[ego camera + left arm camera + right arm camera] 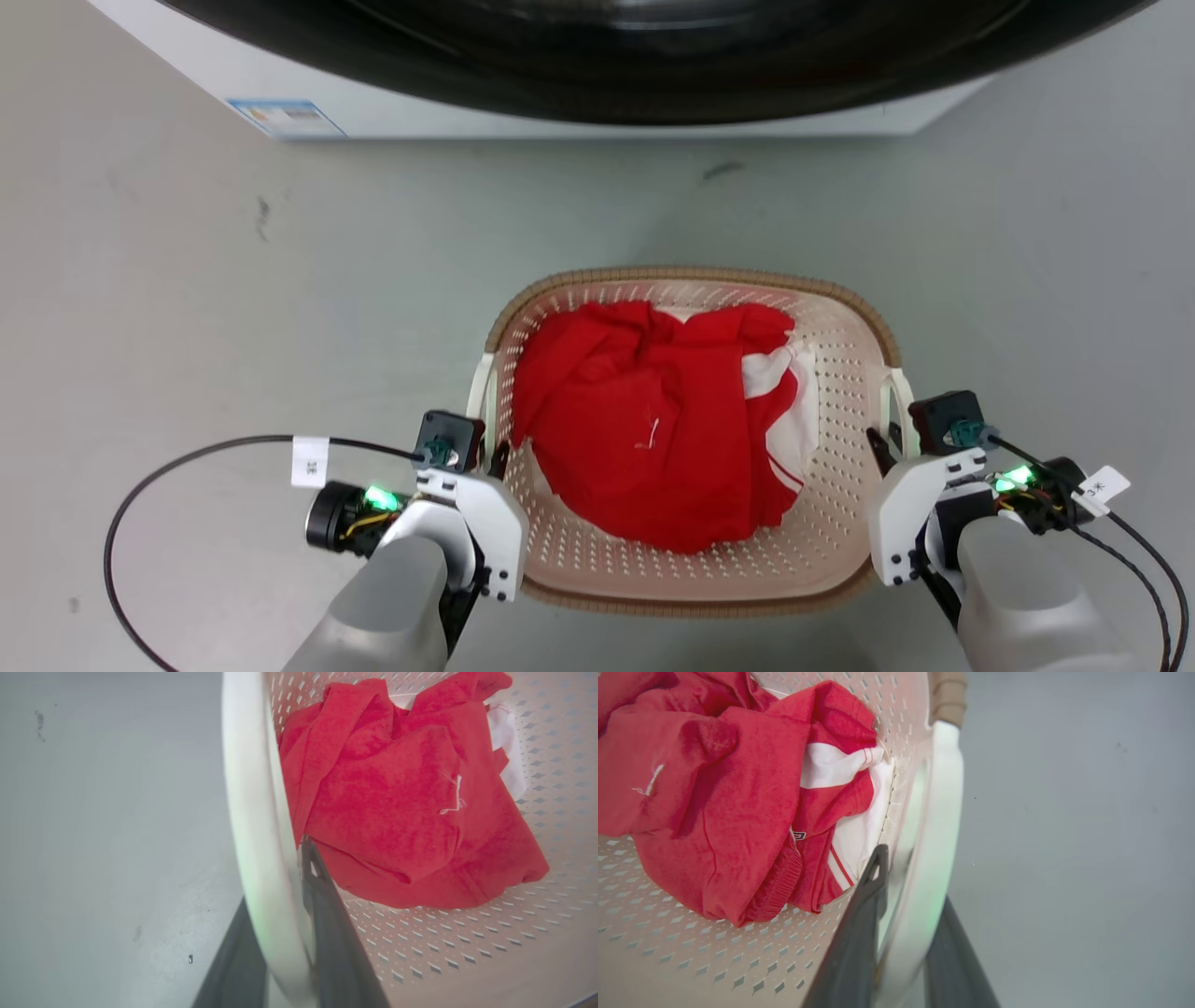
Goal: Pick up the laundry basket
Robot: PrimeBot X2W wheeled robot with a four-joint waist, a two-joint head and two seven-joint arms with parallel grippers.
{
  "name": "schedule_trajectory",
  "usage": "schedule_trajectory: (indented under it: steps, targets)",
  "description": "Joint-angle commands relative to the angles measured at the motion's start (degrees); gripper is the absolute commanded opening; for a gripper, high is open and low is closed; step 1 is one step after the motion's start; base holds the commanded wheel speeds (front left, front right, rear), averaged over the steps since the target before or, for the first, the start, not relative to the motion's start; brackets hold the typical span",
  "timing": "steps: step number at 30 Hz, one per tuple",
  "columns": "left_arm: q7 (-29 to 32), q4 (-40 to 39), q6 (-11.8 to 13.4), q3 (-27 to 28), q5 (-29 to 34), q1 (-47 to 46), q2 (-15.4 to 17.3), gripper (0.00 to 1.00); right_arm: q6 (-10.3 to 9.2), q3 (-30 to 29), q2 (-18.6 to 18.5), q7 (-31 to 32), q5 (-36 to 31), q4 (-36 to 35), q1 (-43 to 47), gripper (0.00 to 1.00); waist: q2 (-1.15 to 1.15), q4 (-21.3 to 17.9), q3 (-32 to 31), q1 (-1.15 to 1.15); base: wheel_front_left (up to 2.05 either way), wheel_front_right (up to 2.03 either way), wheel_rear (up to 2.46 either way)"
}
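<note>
The laundry basket (691, 276), cream perforated plastic with a brown woven rim, sits in the middle of the head view with red and white clothes (653, 420) inside. My left gripper (495, 459) is at its white left loop handle (481, 392). In the left wrist view the left gripper (275, 877) straddles that handle (252, 788), one dark finger inside the basket wall and one outside, pressed against it. My right gripper (887, 446) mirrors this on the right handle (902, 397). The right wrist view shows the right gripper (913, 877) closed around the handle (941, 812).
A washing machine (597, 56) with a dark round door stands just beyond the basket on the grey floor (233, 308). A black cable (121, 523) loops over the floor at my left arm, and more cables (1148, 560) trail off my right wrist.
</note>
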Motion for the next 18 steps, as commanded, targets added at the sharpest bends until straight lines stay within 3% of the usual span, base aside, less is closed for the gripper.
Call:
schedule_trajectory:
  steps: [1, 9, 18]
  targets:
    - [0.64, 0.62, -0.72, -0.89, -0.68, 1.65, 0.28, 0.0, -0.16, 1.15, -0.93, -0.21, 0.56, 0.16, 0.72, 0.0, 0.0, 2.07, -5.48, 0.0, 0.0, 0.0, 0.0]
    - [3.6, 2.52, -1.09, -2.64, -4.31, 4.62, 0.26, 0.0, -0.14, 7.62, -0.87, 2.18, 4.37, 1.0, 3.69, 0.0, 0.0, 5.21, -14.78, 0.0, 0.0, 0.0, 0.0]
    - [9.77, 3.78, -1.91, -4.21, -6.05, 8.51, 0.21, 0.0, -0.1, 21.56, -0.71, 8.6, 15.7, 1.07, 8.93, 0.0, 0.0, 6.31, -25.27, 0.0, 0.0, 0.0, 0.0]
